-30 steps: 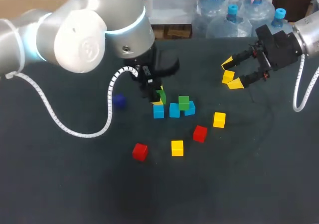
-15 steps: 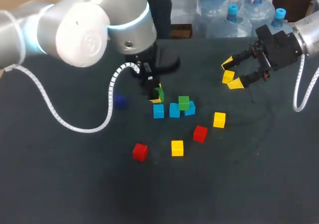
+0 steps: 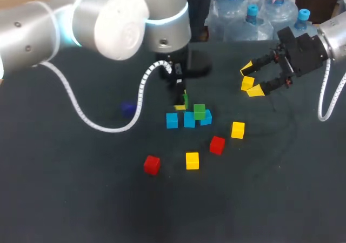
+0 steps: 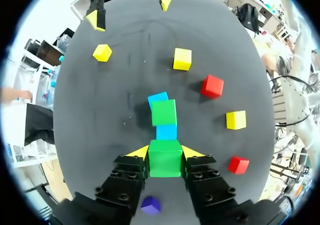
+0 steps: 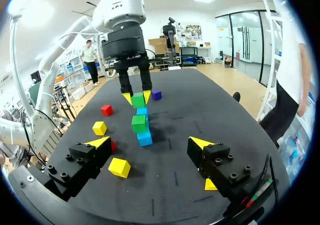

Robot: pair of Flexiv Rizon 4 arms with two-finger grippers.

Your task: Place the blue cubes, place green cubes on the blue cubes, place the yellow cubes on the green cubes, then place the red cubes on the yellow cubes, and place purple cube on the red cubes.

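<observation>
My left gripper (image 3: 183, 101) is shut on a green cube (image 4: 164, 158) and hangs just above the row of blue cubes (image 3: 188, 119). Ahead of its fingers lies a second green cube (image 4: 164, 112) sitting across two blue cubes, the middle one and the far one. The right wrist view also shows the held green cube (image 5: 138, 100). Two yellow cubes (image 3: 238, 129) (image 3: 192, 160), two red cubes (image 3: 217, 144) (image 3: 152, 164) and a purple cube (image 3: 128, 109) lie loose around them. My right gripper (image 3: 251, 81) stands open at the far right, holding nothing.
A third yellow cube (image 4: 102, 52) lies close under my right gripper. The left arm's white coiled cable (image 3: 81, 113) hangs over the table's left half. Bare dark table (image 3: 243, 200) stretches along the front.
My left arm has swung right with the green cube, from over the leftmost blue cube towards the middle one. The right arm has kept still.
</observation>
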